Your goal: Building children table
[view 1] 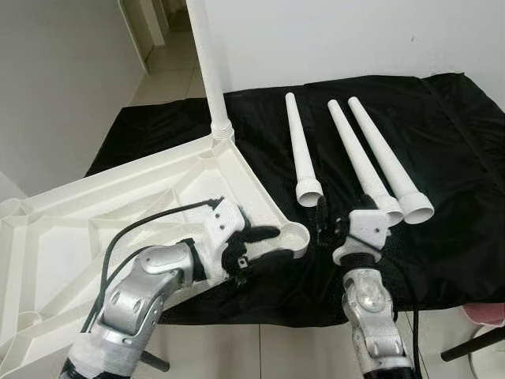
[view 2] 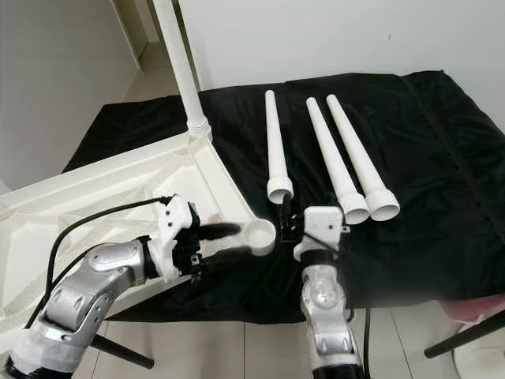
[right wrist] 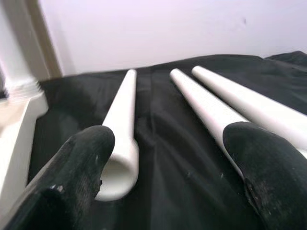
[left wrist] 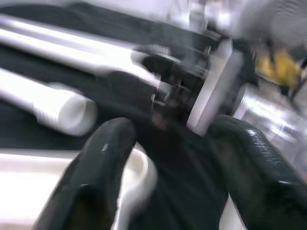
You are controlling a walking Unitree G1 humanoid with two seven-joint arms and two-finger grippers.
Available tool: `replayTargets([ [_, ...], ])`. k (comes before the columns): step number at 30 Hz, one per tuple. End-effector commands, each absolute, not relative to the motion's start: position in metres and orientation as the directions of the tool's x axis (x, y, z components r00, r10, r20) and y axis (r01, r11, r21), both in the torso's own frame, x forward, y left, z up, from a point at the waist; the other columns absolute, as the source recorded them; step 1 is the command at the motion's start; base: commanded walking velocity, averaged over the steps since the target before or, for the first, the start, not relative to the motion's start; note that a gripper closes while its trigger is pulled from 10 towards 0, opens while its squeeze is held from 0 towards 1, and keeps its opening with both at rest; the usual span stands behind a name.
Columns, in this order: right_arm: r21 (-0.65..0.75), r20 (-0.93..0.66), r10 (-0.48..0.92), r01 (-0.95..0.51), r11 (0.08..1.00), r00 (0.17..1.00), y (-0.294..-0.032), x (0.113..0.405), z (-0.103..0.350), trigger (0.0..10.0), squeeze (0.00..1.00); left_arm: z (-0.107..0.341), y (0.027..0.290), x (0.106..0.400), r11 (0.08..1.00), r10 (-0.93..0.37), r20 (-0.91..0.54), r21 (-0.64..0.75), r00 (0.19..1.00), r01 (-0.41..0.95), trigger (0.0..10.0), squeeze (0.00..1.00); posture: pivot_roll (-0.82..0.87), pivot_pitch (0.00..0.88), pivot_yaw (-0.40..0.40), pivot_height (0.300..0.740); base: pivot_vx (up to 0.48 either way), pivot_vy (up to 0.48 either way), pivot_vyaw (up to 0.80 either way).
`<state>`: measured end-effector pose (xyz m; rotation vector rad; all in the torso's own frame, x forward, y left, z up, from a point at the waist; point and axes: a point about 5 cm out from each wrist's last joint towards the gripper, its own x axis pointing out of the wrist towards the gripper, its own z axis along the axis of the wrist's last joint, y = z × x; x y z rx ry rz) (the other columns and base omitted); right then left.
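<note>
Tabletop [view 1: 95, 213], white and upside down, fills the lower left, overhanging the black-covered desk [view 1: 442, 158], one leg [view 1: 207, 63] upright at its far corner. Three loose legs [view 1: 359, 154] lie centre, wide ends nearest. Left gripper [view 1: 264, 241] gapes at the empty corner socket [view 1: 296, 234]; right gripper [view 1: 327, 221], open, holds nothing.

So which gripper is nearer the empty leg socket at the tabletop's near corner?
Left. The left gripper sits right at the socket; the right gripper is beside it, nearer the loose legs.
</note>
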<state>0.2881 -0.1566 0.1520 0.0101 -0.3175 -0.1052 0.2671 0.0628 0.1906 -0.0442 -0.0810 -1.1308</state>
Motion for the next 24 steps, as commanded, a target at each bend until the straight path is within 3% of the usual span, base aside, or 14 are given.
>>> replayTargets([
  [1, 0.05, 0.288, -0.107, 0.097, 0.994, 0.952, -0.156, 0.288, 0.148, 10.0, 1.0, 0.191, 0.074, 0.275, 0.544, -0.836, 0.075, -0.014, 0.543, 0.839, 10.0, 0.93, -0.07, 0.056, 0.1, 0.74, 0.0, 0.0, 0.0],
  [2, 0.061, 0.291, -0.118, 0.105, 0.993, 0.949, -0.159, 0.293, 0.152, 10.0, 1.0, 0.193, 0.073, 0.278, 0.564, -0.822, 0.075, -0.03, 0.565, 0.825, 10.0, 0.0, -0.07, 0.053, 0.094, 0.74, 0.0, 0.0, 0.0],
  [6, 0.086, 0.285, -0.141, 0.121, 0.989, 0.948, -0.162, 0.307, 0.161, 10.0, 1.0, 0.193, 0.069, 0.291, 0.611, -0.786, 0.062, -0.075, 0.615, 0.788, 10.0, 0.0, -0.07, 0.048, 0.081, 0.74, 0.0, 0.0, 0.0],
  [7, 0.072, 0.279, -0.124, 0.108, 0.992, 0.952, -0.16, 0.311, 0.162, 10.0, 0.95, 0.196, 0.069, 0.294, 0.627, -0.767, 0.085, -0.109, 0.636, 0.771, 10.0, 0.0, -0.08, 0.045, 0.072, 0.74, 0.0, 0.0, 0.0],
  [9, 0.062, 0.273, -0.112, 0.099, 0.993, 0.955, -0.16, 0.313, 0.163, 10.0, 0.95, 0.198, 0.069, 0.297, 0.637, -0.754, 0.098, -0.135, 0.65, 0.759, 10.0, 0.0, -0.08, 0.045, 0.072, 0.74, 0.0, 0.0, 0.0],
  [10, 0.051, 0.27, -0.099, 0.088, 0.995, 0.958, -0.158, 0.317, 0.165, 10.0, 0.0, 0.201, 0.069, 0.302, 0.654, -0.729, 0.115, -0.174, 0.675, 0.736, 10.0, 0.0, -0.08, 0.045, 0.072, 0.74, 0.0, 0.0, 0.0],
  [16, 0.109, 0.224, -0.08, 0.057, 0.992, 0.971, -0.155, 0.333, 0.17, 10.0, 0.0, 0.207, 0.067, 0.313, 0.74, -0.646, 0.088, -0.172, 0.759, 0.65, 10.0, 0.0, -0.07, 0.037, 0.05, 0.74, 0.0, 0.0, 0.0],
  [24, 0.06, 0.173, -0.051, 0.041, 0.997, 0.984, -0.151, 0.346, 0.171, 10.0, 0.0, 0.213, 0.057, 0.306, 0.725, -0.674, 0.105, -0.093, 0.731, 0.682, 10.0, 0.0, -0.06, 0.041, 0.031, 0.74, 0.0, 0.0, 0.0],
])
